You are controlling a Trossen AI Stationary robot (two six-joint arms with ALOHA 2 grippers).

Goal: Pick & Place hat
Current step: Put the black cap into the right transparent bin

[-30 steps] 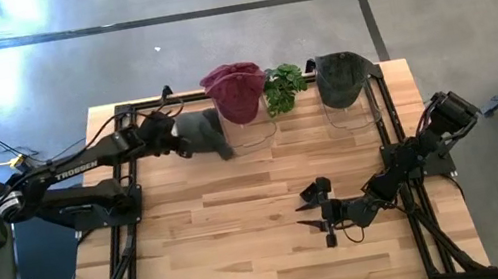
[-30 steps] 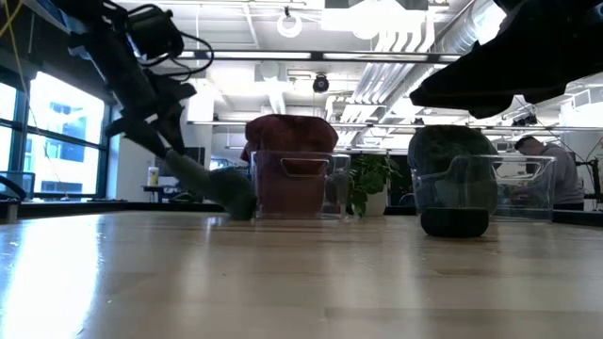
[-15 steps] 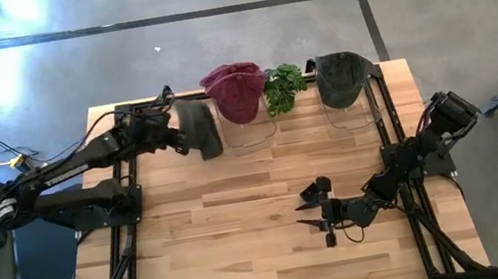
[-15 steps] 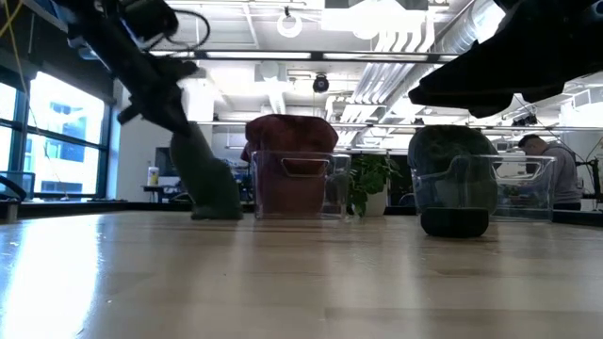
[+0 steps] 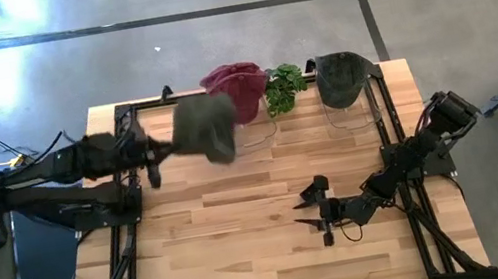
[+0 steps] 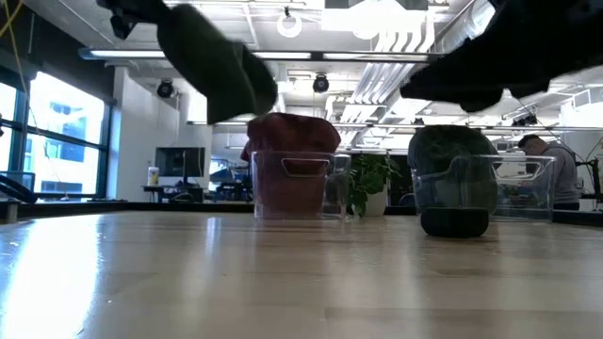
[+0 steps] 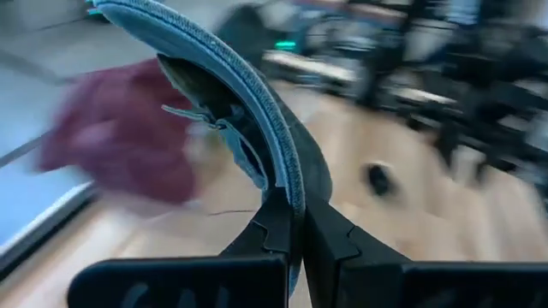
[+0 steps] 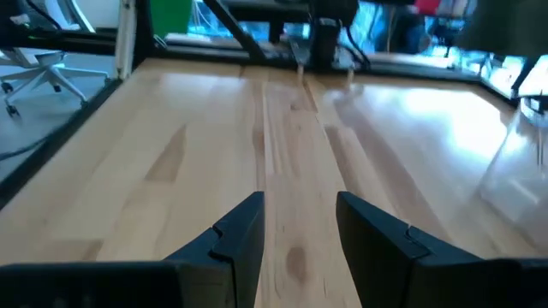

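A grey hat (image 5: 206,126) hangs in the air over the table's far left part, high above the tabletop in the low view (image 6: 217,61). My left gripper (image 5: 156,153) is shut on it. To the right of it, a maroon hat (image 5: 236,88) sits on top of a clear bin (image 6: 300,186). A dark green hat (image 5: 340,79) rests in a second clear bin (image 6: 513,184) at the far right. My right gripper (image 5: 308,213) is open, low over the table's right middle, with nothing between its fingers (image 8: 248,227). My left gripper pinches the grey hat's curved, stitched rim edge (image 7: 289,190) between its two fingers. The fingers come about level from the table's left. The hat stands out beyond the fingertips, lifted clear of the table, its crown toward the maroon hat.
A small green plant (image 5: 283,88) stands between the two bins at the far edge. Black frame rails (image 5: 129,241) run along the table's left and right sides. Bare wood (image 5: 238,253) spreads over the middle and near part of the table.
My left gripper has tipped the grey hat upright on the table beside the maroon hat's bin, shut on the grey hat's rim, then risen and drawn back a little toward the table's left edge. The hat is now lifted clear of the table.
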